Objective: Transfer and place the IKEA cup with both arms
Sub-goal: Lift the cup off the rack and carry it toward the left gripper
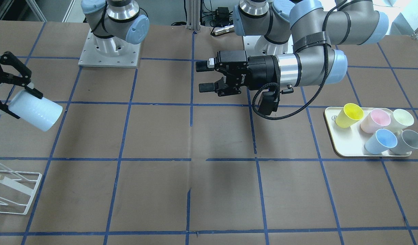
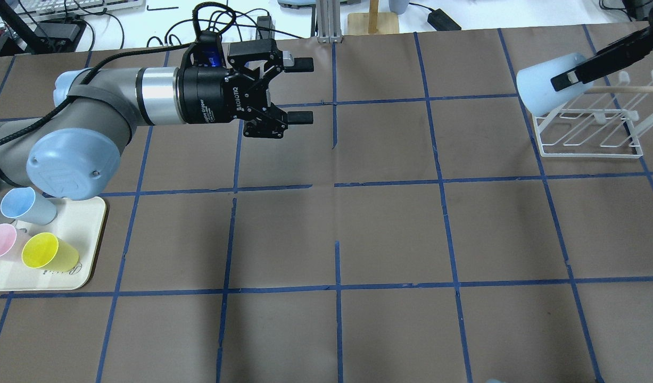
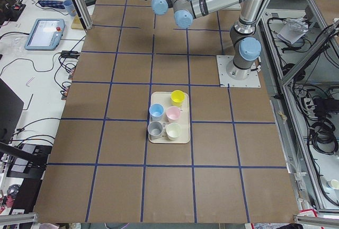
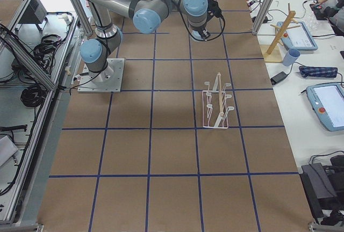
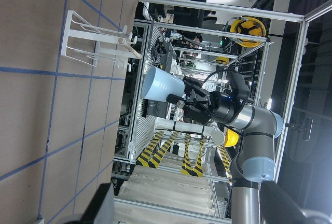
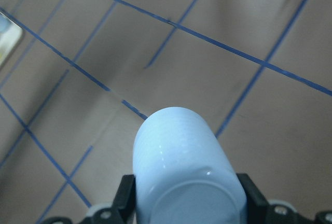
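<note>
My right gripper [image 1: 22, 102] is shut on the pale blue IKEA cup [image 1: 36, 110] and holds it tilted in the air above the white wire rack [image 1: 11, 190]. In the overhead view the cup [image 2: 542, 85] hangs over the rack's far left corner [image 2: 589, 133]. The right wrist view shows the cup [image 6: 181, 156] clamped between both fingers. My left gripper [image 2: 305, 90] is open and empty, held level over the table's middle rear, pointing toward the right arm. A second blue cup [image 1: 381, 141] lies on the tray.
A cream tray [image 1: 335, 136] by the left arm holds yellow [image 1: 348, 115], pink [image 1: 375, 120], cream [image 1: 401, 119] and grey [image 1: 408, 141] cups. The brown table [image 2: 390, 234] has a blue tape grid. Cables and gear lie beyond the far edge.
</note>
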